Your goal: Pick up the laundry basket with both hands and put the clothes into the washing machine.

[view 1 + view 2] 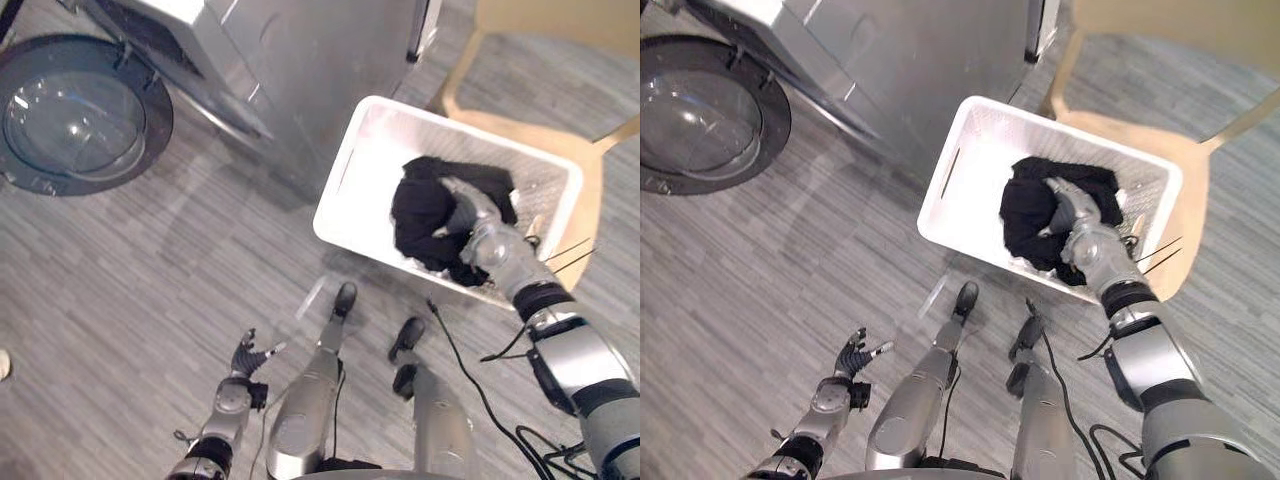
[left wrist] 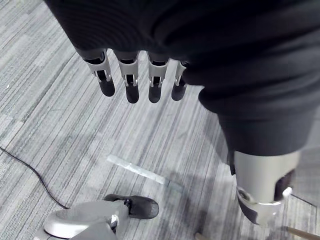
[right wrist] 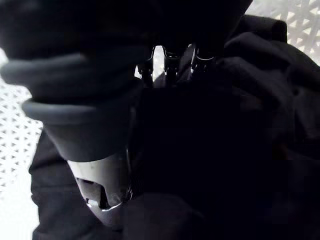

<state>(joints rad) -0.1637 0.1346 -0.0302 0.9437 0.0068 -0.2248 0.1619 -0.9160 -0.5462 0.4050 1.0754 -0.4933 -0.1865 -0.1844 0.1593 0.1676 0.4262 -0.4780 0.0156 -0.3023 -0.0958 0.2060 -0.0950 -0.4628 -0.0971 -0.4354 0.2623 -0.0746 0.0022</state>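
1. Lying in the basket (image 1: pixel 342 190), centre right, clothes (image 1: pixel 420 208) sit under the right robot hand (image 1: pixel 472 220), grip open.
2. Left robot hand (image 1: pixel 248 358) spread, lower left.
3. One-handed pulling could tip the basket.

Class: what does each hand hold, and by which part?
Left hand: open, holding nothing. Right hand sits in the black clothes inside the basket; it is open and does not grip them.

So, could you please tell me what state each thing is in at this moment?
Washer door, open wide.
Basket, loaded, not held.
Black clothes, bunched in the basket.
Left hand, open and empty.
Right hand, down on the black clothes.
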